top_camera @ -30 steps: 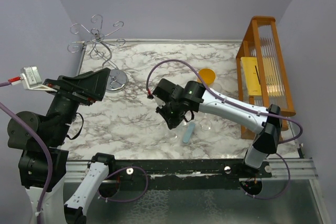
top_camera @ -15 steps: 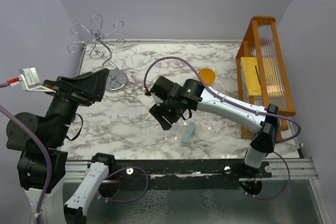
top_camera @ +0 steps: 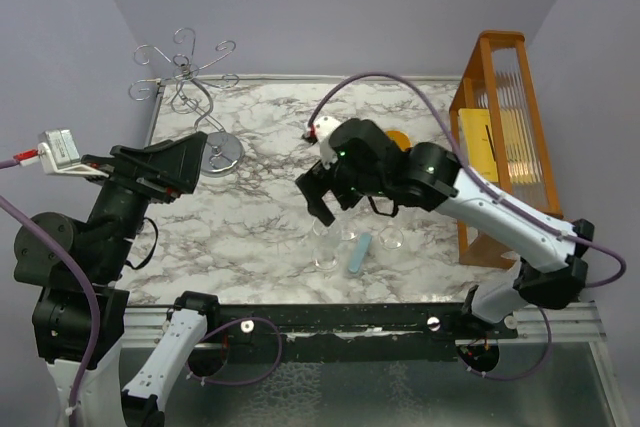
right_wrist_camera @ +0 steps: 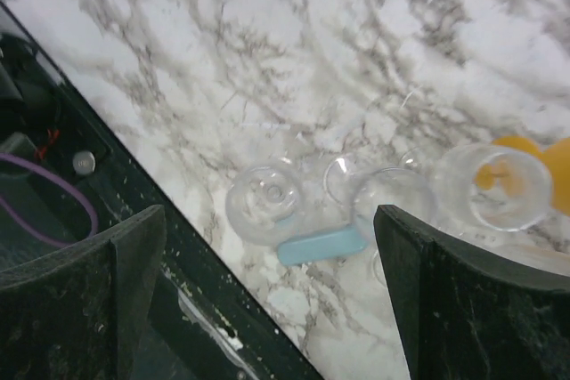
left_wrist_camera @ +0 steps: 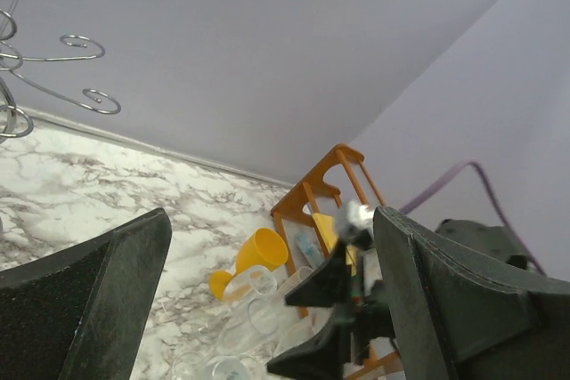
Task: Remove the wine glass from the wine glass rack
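The wine glass rack (top_camera: pixel 187 82), a silvery wire tree on a round base, stands at the table's back left corner with no glass on its curled arms (left_wrist_camera: pixel 87 95). A clear wine glass (top_camera: pixel 326 248) stands upright on the marble near the front edge, straight below my right gripper (right_wrist_camera: pixel 272 246). My right gripper (top_camera: pixel 318 203) hovers above it, open, with nothing between its fingers. My left gripper (top_camera: pixel 176 163) is raised at the left beside the rack's base, open and empty (left_wrist_camera: pixel 272 229).
Other clear glasses (top_camera: pixel 390 238) and a light blue flat piece (top_camera: pixel 359 253) lie beside the wine glass. A yellow cup (top_camera: pixel 394 142) lies behind them. A tall orange wooden rack (top_camera: pixel 503 137) stands at the right edge. The black front rail (right_wrist_camera: pixel 107 246) runs close to the glass.
My right gripper has opened, let go of the wine glass and lifted up and back from it. The glass stays standing on the table. The left arm has not moved.
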